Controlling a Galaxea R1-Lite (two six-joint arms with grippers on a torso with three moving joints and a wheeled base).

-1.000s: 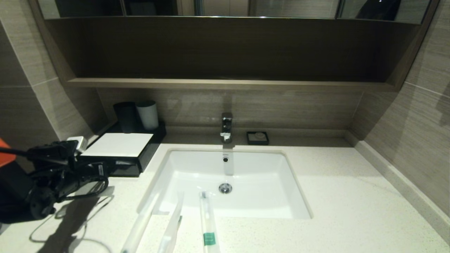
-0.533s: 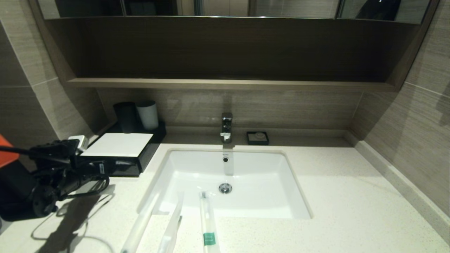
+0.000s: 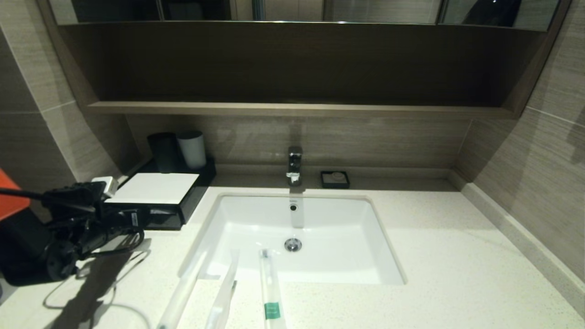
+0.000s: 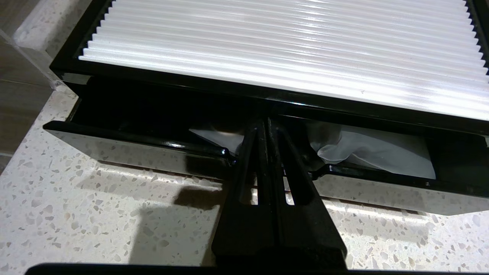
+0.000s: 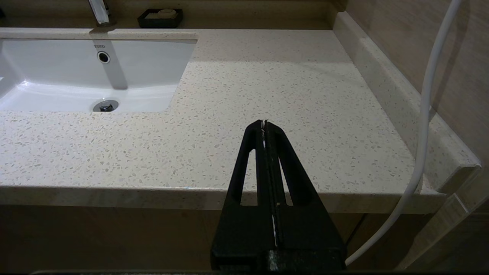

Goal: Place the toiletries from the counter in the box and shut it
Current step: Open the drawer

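At the back-left of the counter (image 3: 457,256), the left gripper (image 4: 266,124) sits with fingers pressed together, tips hooked over the front lip of the drawer (image 4: 133,147), in its centre notch. The drawer of the box (image 3: 157,196) is partly out; something white and crumpled lies inside.

Right gripper (image 5: 264,124) is parked off the counter's front edge, fingers closed on nothing.

The three wrapped sticks (image 3: 270,285) lie side by side across the front rim of the sink (image 3: 393,269), far ends hanging over the basin.

Handling guess: light, thin, slick plastic wrap, likely to slide or roll. Pinch mid-length, across the narrow width, where each rests on stone. The drawer looks light too; the box may skid when it's pushed shut.
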